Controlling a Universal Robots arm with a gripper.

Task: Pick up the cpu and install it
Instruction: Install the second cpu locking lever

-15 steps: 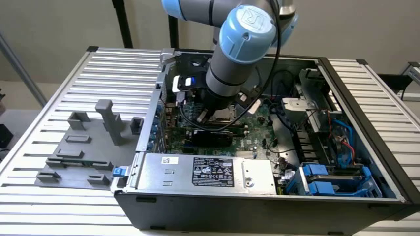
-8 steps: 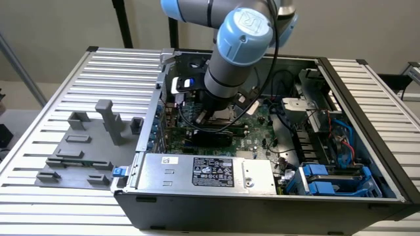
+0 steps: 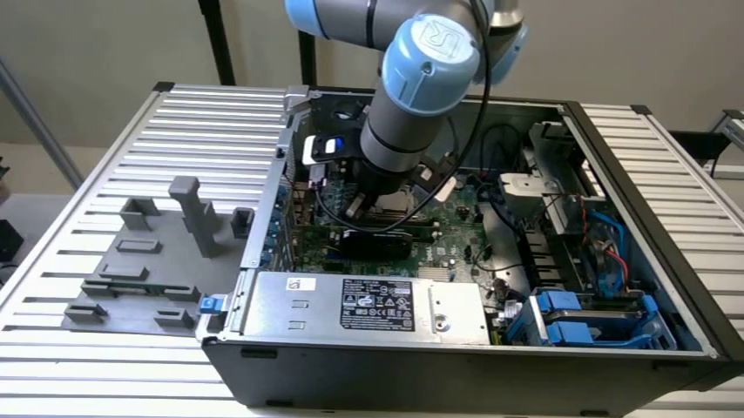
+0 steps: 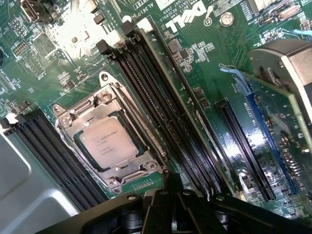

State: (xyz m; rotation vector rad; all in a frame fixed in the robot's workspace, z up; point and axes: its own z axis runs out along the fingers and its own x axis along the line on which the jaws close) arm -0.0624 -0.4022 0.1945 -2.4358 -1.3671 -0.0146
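The cpu (image 4: pixel 108 143) sits flat inside the socket frame (image 4: pixel 109 141) on the green motherboard (image 4: pixel 204 63). The gripper (image 4: pixel 168 195), fingers pressed together on nothing, hangs just at its 5 o'clock.

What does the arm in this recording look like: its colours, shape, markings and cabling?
The arm is made of silver-grey cylindrical tubes with light-blue round joint caps; the nearest cap carries a raised UR logo. A black cable runs down beside its lower section. The gripper end looks black and blocky.
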